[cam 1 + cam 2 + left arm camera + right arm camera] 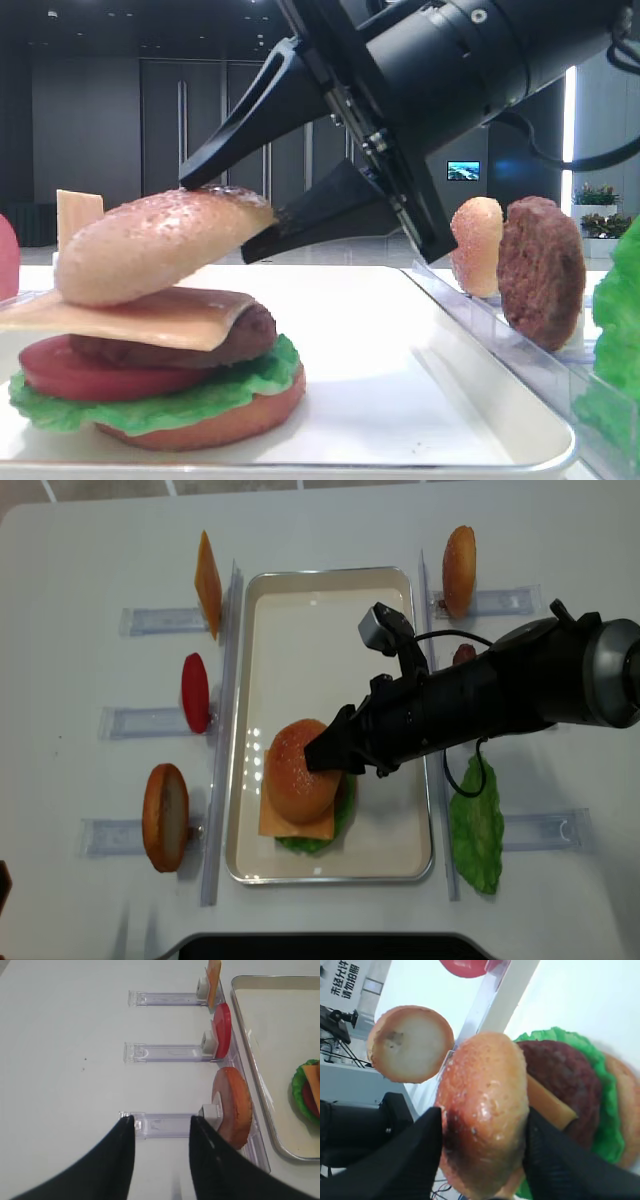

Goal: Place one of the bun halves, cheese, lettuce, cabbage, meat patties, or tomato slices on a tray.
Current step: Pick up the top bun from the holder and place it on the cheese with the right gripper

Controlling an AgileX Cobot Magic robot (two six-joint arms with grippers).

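Left wrist: racked tomato slice [222,1030].

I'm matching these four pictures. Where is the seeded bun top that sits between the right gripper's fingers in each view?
Exterior high: bun top, left of centre, tilted on the stack of fillings.
Right wrist: centre, between the dark fingers.
Left wrist: not in view; only the stack's edge shows at far right.
Overhead (realsense): lower centre, on the stack.
Shared landmark: the white tray.
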